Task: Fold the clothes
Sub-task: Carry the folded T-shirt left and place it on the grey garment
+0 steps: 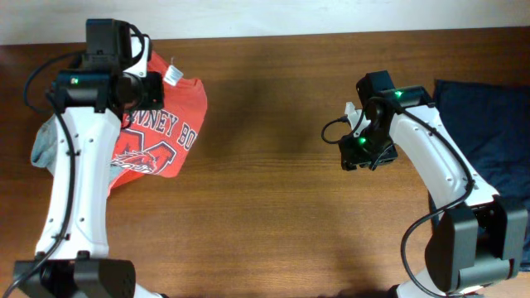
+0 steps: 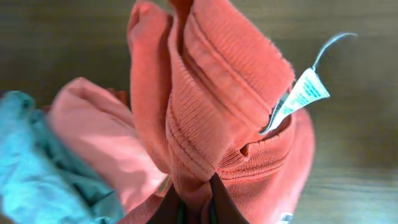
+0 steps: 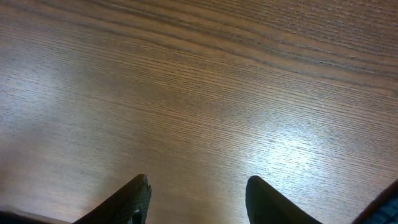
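Observation:
The coral-orange T-shirt (image 1: 161, 124) with white lettering hangs from my left gripper above the table's far left, its white neck tag (image 1: 172, 74) sticking up. My left gripper (image 1: 151, 84) is closed on its collar. In the left wrist view the gripper (image 2: 208, 208) is shut on a pinch of the ribbed collar of the T-shirt (image 2: 211, 93), with the tag (image 2: 301, 96) to the right. A grey-teal piece (image 1: 45, 145) lies under the left arm and shows as grey-teal cloth (image 2: 37, 168). My right gripper (image 3: 198, 186) is open over bare wood, holding nothing, right of the table's middle (image 1: 346, 142).
A navy piece (image 1: 489, 124) lies at the right edge of the wooden table (image 1: 265, 190), behind the right arm. Between the two arms only brown wood shows. The table's far edge meets a white wall.

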Robot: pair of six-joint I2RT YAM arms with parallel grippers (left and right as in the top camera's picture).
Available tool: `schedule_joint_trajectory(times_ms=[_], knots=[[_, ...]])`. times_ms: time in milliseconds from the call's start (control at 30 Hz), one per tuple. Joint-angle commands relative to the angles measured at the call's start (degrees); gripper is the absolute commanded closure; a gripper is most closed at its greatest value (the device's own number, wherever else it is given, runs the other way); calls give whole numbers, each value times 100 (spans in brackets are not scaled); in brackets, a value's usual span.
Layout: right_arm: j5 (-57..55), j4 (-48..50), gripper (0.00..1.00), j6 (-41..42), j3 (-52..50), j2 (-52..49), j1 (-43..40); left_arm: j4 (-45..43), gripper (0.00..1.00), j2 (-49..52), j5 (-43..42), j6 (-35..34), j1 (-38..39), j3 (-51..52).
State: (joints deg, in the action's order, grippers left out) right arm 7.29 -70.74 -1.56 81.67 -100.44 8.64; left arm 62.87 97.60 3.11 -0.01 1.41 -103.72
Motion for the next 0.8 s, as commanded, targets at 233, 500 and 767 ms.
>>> schedule_joint_trajectory(times_ms=[233, 500, 767], knots=[[-92, -42, 45, -46, 96, 133, -13, -109, 100, -160, 446, -348, -981, -133], [-92, -42, 45, -61, 96, 133, -13, -133, 100, 319, 9, -348, -1930, -133], [-92, -61, 45, -59, 96, 133, -13, -221, 100, 804, 11, -345, -2424, -133]])
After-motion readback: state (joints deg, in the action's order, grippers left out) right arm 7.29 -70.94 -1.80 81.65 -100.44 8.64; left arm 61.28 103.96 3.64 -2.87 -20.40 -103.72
